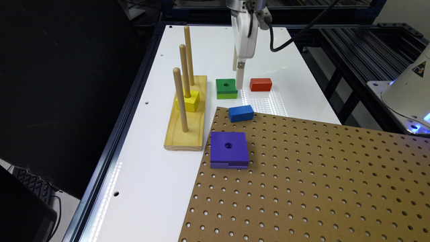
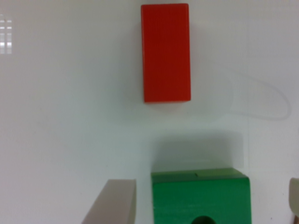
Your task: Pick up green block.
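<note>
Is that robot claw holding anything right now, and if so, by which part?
Nothing yet. The gripper is open, its fingers still higher than the green block, not down around it.

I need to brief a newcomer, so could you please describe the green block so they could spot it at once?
Start at the yellow peg stand on the white table. Toward the exterior view's right sits the green block, before the red block. Unlike its neighbours, it is two-tone green with a round centre hole.

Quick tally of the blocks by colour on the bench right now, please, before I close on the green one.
Green block: 1
Red block: 1
Blue block: 1
Purple block: 1
Yellow block, on the peg stand: 1
Total: 5 blocks
</note>
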`<state>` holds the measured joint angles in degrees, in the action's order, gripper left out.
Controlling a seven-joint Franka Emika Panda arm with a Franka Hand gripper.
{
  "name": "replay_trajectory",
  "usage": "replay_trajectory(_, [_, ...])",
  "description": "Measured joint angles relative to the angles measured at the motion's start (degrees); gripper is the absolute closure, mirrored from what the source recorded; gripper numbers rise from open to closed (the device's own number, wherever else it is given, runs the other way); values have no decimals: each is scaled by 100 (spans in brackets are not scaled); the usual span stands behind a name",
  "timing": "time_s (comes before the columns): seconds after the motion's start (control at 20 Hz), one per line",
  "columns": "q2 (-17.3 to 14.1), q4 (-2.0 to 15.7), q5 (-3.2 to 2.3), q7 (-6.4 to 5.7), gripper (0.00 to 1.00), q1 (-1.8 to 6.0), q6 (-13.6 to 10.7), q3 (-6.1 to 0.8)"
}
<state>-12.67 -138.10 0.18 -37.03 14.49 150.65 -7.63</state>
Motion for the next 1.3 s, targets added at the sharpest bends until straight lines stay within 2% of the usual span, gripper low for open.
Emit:
replay_trajectory(0.2, [-52, 7, 0, 0, 0, 0, 29, -1])
replay_trajectory(0.55, [-590, 40, 0, 0, 0, 3, 611, 0])
replay_trajectory(1.1, [-625, 64, 0, 0, 0, 4, 635, 0])
replay_trajectory(1.3, [-759, 69, -4, 0, 0, 5, 753, 2])
